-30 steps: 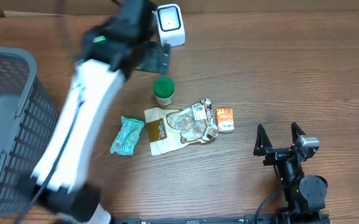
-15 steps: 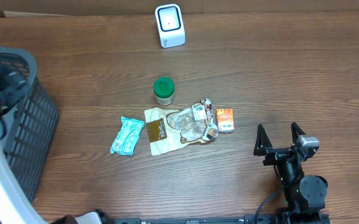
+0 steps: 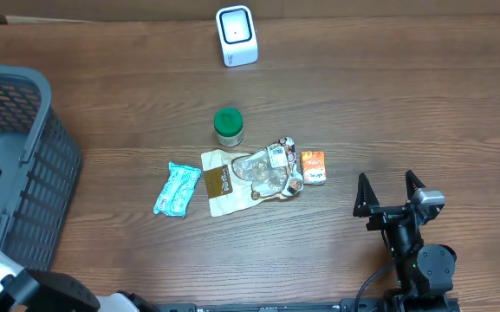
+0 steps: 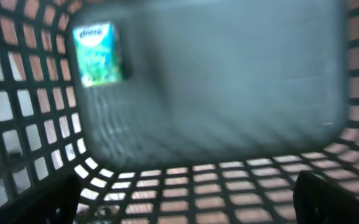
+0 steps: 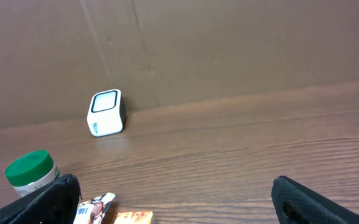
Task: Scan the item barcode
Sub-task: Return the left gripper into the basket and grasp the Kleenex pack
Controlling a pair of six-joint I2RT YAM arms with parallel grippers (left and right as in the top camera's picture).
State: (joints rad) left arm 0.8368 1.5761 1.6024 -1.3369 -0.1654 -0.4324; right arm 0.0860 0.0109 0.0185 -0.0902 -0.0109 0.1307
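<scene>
Scanner (image 3: 237, 35), white with a dark window, upright at the far edge of the tabletop (image 3: 405, 95), well apart from both arms. Centre of tabletop: green-lidded jar (image 3: 228, 126) standing alone, nearest the scanner. Nearer the arms, a loose cluster lying flat, from left to right: teal packet (image 3: 178, 188), brown pouch (image 3: 219, 184), clear crinkled wrapper (image 3: 271, 169) overlapping the pouch, and orange box (image 3: 313, 166) just beside the wrapper. Grey mesh basket (image 3: 24, 87) at the left edge of the tabletop.

Left wrist view, blurred: inside of the basket, with a green carton (image 4: 98, 53) lying label up on the basket floor near one corner, close to the mesh wall; barcode not discernible. Left end effector (image 4: 185, 190) over the basket, fingers (image 4: 48, 202) spread wide at the two lower corners of the view, nothing between them, apart from the carton.

Right end effector (image 3: 386, 186) at the near right of the tabletop, pointing toward the far edge, spread wide and empty, well clear of the orange box.

Right wrist view: scanner against the brown back wall (image 5: 229, 43), jar lid at lower left, tops of wrapper and orange box at the bottom edge between the dark fingers.
</scene>
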